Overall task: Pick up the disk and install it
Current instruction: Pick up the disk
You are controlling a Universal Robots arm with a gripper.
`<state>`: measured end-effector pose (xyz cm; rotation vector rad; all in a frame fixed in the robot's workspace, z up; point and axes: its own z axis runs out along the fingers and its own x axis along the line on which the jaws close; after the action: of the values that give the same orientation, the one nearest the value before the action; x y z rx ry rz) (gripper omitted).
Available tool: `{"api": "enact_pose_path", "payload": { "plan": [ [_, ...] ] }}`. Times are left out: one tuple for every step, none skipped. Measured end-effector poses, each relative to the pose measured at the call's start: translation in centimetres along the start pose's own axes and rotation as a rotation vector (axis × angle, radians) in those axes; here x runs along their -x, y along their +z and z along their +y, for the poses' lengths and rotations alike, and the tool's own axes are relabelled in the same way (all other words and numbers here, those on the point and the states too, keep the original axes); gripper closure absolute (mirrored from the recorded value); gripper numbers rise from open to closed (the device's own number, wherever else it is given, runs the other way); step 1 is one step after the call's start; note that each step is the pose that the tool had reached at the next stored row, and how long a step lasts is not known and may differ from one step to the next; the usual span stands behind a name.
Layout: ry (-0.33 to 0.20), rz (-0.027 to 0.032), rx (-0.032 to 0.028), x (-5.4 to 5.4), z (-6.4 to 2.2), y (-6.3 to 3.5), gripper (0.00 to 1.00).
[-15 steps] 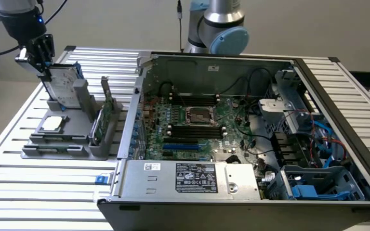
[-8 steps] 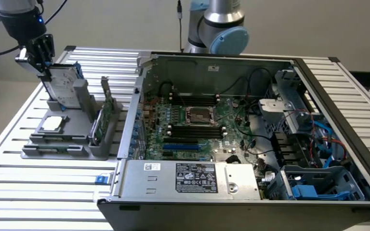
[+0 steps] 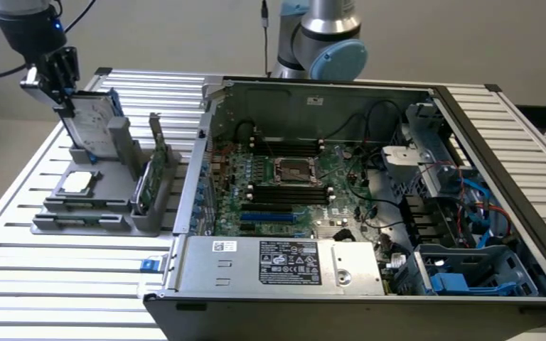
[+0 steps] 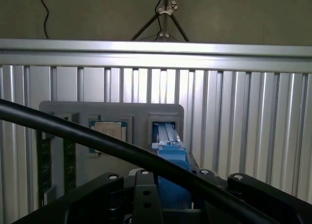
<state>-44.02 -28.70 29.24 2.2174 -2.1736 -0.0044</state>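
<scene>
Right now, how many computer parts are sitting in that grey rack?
5: the disk upright at the back, the chip flat, nearer the camera, a green card on edge toward the exterior view's right, two green memory sticks in the front slots. More may be hidden.

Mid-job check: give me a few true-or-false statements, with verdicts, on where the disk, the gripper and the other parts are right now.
1. The disk already sits inside the computer case. False: it stands upright in the grey holder, with the gripper on its upper end.
2. The processor chip lies flat on the holder. True.
3. The green circuit card lies flat on the table. False: it stands on edge in the holder.
4. The case is open, with the motherboard exposed. True.
</scene>
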Motion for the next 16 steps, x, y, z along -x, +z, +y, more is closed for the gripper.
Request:
{"api": "enact_pose_path", "payload": {
  "plan": [
    [0.0, 0.0, -0.0001, 0.0, 0.01, -0.17, 0.67],
    [0.0, 0.0, -0.0002, 0.0, 0.01, -0.38, 0.67],
    [0.0, 0.0, -0.0001, 0.0, 0.02, -0.59, 0.67],
    [0.0, 0.0, -0.0002, 0.0, 0.02, -0.81, 0.67],
    [0.0, 0.0, -0.0001, 0.0, 0.03, -1.07, 0.67],
    [0.0, 0.0, -0.0001, 0.0, 0.04, -1.36, 0.67],
    [0.0, 0.0, -0.0002, 0.0, 0.05, -1.68, 0.67],
    [0.0, 0.0, -0.0001, 0.0, 0.06, -2.04, 0.67],
    [0.0, 0.0001, 0.0, -0.1, 0.07, -2.44, 0.67],
    [0.0, 0.0001, -0.0001, -0.1, 0.08, -2.88, 0.67],
    [0.0, 0.0001, -0.0001, -0.1, 0.09, -3.32, 0.67],
    [0.0, 0.0002, 0.0, -0.1, 0.11, -3.77, 0.67],
    [0.0, 0.0001, -0.0002, -0.1, 0.12, -4.26, 0.67],
    [0.0, 0.0002, 0.0, -0.1, 0.13, -4.71, 0.67],
    [0.0, 0.0001, -0.0001, -0.1, 0.15, -5.16, 0.67],
    [0.0, 0.0001, -0.0001, -0.1, 0.16, -5.62, 0.67]
  ]
}}
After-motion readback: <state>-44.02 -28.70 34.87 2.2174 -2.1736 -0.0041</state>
